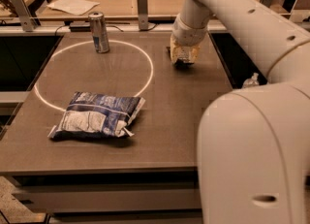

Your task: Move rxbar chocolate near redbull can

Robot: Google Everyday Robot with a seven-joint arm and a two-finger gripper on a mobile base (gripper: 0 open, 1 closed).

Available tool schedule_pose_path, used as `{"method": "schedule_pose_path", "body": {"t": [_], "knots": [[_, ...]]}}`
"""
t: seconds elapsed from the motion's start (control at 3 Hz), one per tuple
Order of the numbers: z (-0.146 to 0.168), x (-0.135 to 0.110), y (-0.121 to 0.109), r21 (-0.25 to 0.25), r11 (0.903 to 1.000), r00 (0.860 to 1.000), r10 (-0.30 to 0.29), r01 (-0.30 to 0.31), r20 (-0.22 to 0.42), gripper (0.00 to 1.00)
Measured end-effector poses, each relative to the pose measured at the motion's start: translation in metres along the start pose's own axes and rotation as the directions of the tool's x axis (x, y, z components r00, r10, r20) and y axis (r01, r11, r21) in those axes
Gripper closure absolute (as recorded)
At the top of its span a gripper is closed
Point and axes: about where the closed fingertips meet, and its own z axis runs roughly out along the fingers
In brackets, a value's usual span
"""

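One redbull can, one rxbar chocolate, one blue-and-white crinkled bag and one gripper are counted on the dark table. The can is stood upright at the far edge of a single white ring marked on the tabletop. The bag is laid flat well in front of the can, across the ring's near edge. The bar is found well to the can's right, outside the ring; only a dark sliver of it is seen, the rest being covered by the gripper. The gripper is lowered to the tabletop there, pointed straight down. Whether it is clenched or released cannot be told. The open stretch between bar and can is crossed only by the ring. The arm is reached in from the right, its large near segment filling the lower right corner.
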Motion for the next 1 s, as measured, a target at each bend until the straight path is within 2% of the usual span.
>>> {"method": "schedule_pose_path", "body": {"t": [0.33,0.67,1.0], "knots": [[-0.024,0.024,0.012,-0.174,0.9767,0.989,-0.109,0.126,0.103,1.0],[-0.044,0.048,0.025,-0.262,0.9372,0.964,-0.183,0.23,0.192,1.0],[-0.054,0.063,0.048,-0.302,0.905,0.94,-0.225,0.3,0.258,1.0]]}}
